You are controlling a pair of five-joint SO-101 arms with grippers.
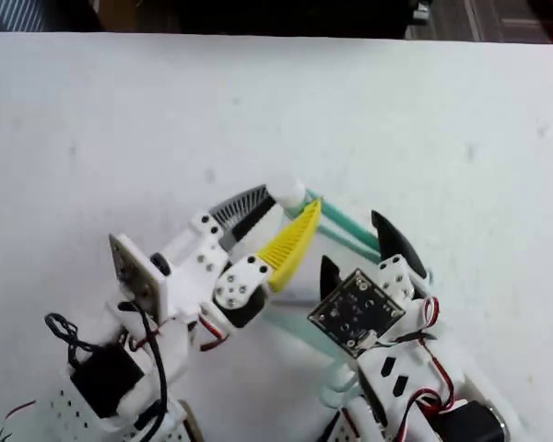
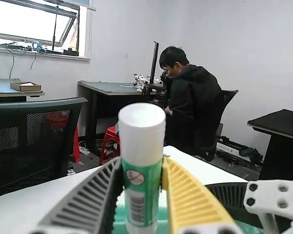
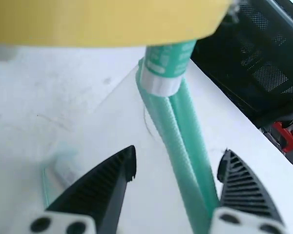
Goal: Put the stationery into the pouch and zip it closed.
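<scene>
Counted across the high view, there are two arms, one glue stick and one clear pouch with a green zip edge, all on a white table (image 1: 396, 110).

At lower left, the left arm rises from the frame's bottom corner and reaches up and to the right. The left gripper (image 1: 293, 201) sits near the centre, its grey finger (image 2: 90, 200) and yellow finger (image 2: 190, 200) clamped on the glue stick (image 1: 288, 191). In the left wrist view the glue stick (image 2: 141, 161) stands upright between them, white cap uppermost.

Just right of centre lies the pouch (image 1: 339, 221), its zip edge running down to the right from the stick. In the right wrist view the glue stick's (image 3: 163, 68) lower end meets the top of the pouch's (image 3: 180, 126) paired zip strips. Whether it is inside cannot be told.

At lower right, the right arm comes up from the bottom edge. The right gripper (image 1: 348, 238) has its black fingers spread wide, straddling the zip edge and gripping nothing (image 3: 179, 153).
</scene>
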